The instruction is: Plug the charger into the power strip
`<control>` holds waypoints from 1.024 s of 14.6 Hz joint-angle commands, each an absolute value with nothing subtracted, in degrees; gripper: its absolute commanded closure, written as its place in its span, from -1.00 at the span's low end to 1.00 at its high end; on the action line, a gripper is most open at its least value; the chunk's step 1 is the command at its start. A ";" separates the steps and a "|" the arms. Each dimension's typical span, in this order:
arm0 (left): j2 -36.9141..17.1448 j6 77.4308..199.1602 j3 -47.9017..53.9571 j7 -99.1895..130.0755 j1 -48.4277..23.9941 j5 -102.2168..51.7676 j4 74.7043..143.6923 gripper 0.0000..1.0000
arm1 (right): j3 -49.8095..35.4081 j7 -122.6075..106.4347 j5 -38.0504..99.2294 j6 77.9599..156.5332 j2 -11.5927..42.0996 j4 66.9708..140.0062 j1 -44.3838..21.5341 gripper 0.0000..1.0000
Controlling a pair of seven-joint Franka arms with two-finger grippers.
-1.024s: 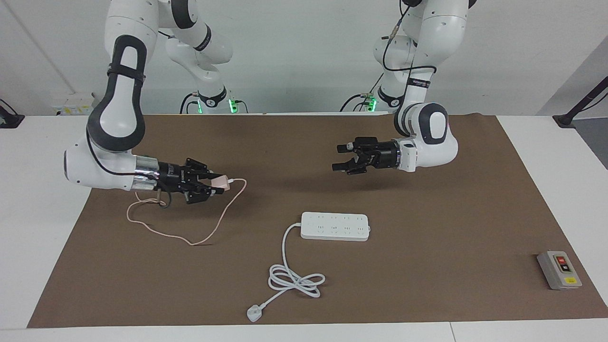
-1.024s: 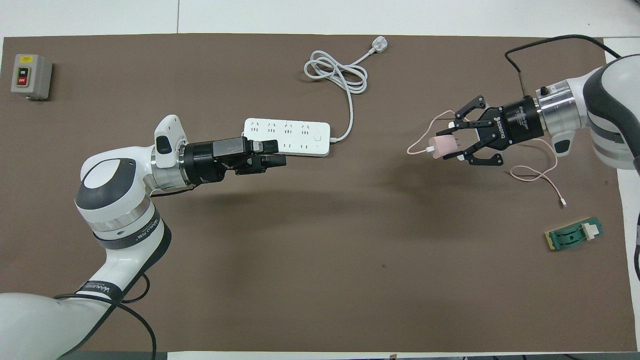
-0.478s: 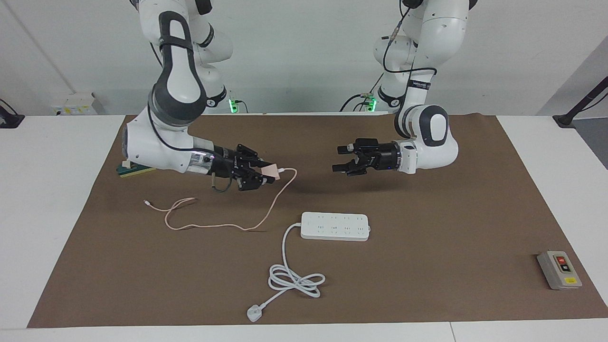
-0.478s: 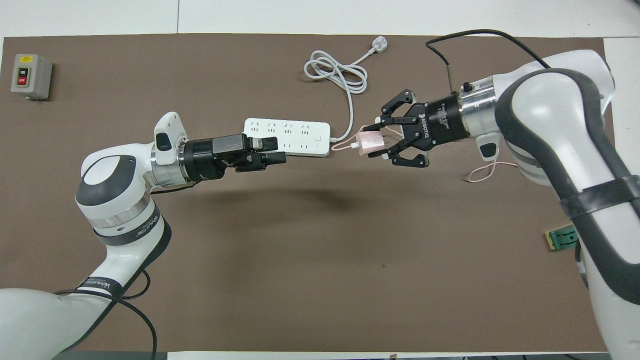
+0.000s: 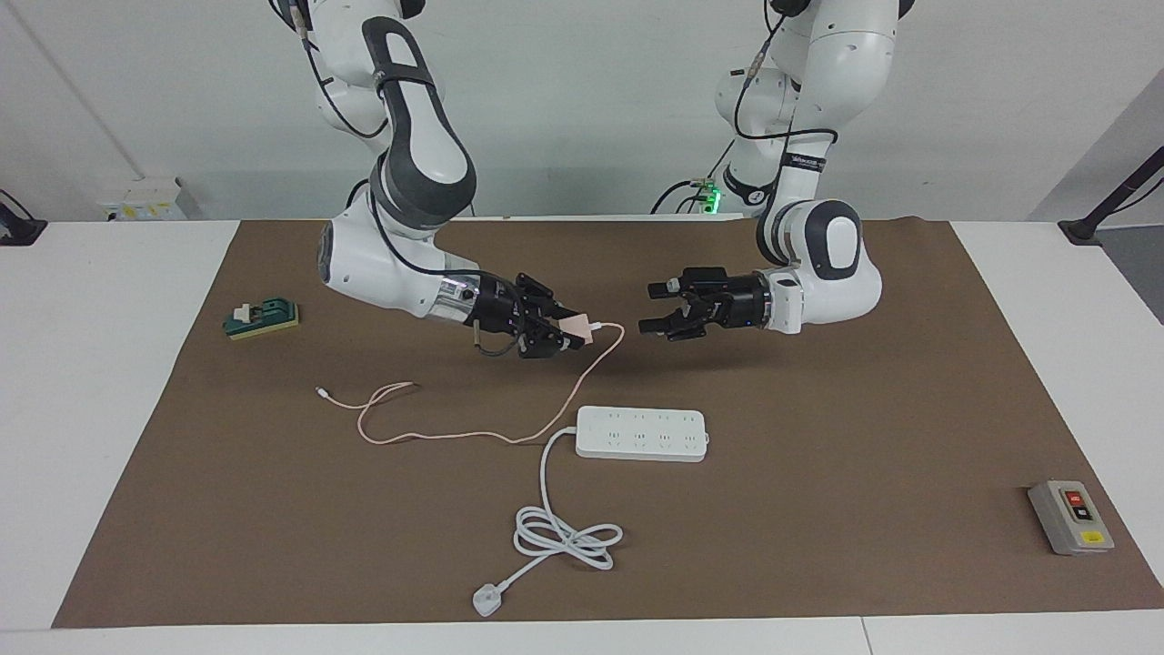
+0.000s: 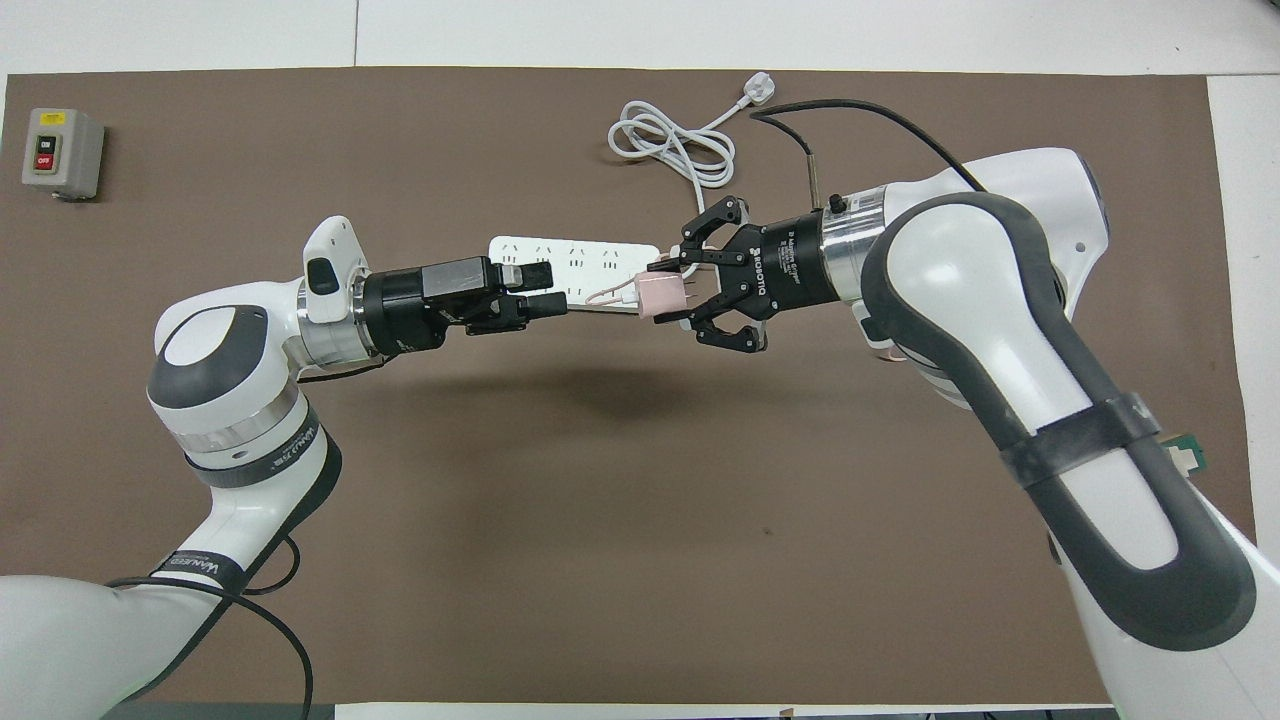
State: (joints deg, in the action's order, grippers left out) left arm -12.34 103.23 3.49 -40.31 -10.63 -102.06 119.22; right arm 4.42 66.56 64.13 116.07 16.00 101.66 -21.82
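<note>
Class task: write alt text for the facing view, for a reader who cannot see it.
The right gripper, shut on the pink charger, holds it above the brown mat, facing the open, empty left gripper. The white power strip lies on the mat, nothing plugged in.

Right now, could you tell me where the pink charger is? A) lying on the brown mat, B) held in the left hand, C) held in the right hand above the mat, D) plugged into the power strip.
C: the right hand is shut on the charger, up in the air, while its cable trails on the mat; the power strip has nothing plugged in.
</note>
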 commanded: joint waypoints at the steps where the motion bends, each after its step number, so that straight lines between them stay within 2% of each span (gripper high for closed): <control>1: -12.92 107.83 3.08 -39.99 -12.04 -101.25 118.04 -1.00 | 4.57 67.94 65.74 117.68 14.24 103.18 -22.59 1.00; 6: -12.57 109.77 3.08 -40.08 -12.83 -101.25 118.56 -1.00 | 4.57 68.38 66.62 120.05 14.15 103.18 -25.13 1.00; 11: -10.99 116.62 3.25 -39.81 -15.99 -101.25 118.48 -1.00 | 4.48 69.17 67.94 124.18 14.41 103.10 -27.68 1.00; 15: -10.11 116.63 3.25 -40.25 -16.26 -101.25 118.74 -1.00 | 4.48 71.72 67.94 126.03 14.77 103.10 -28.65 1.00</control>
State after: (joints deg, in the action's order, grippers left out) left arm -11.57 115.46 3.69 -40.39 -15.44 -101.94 118.48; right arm 4.43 70.68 66.61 124.82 15.51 102.00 -28.18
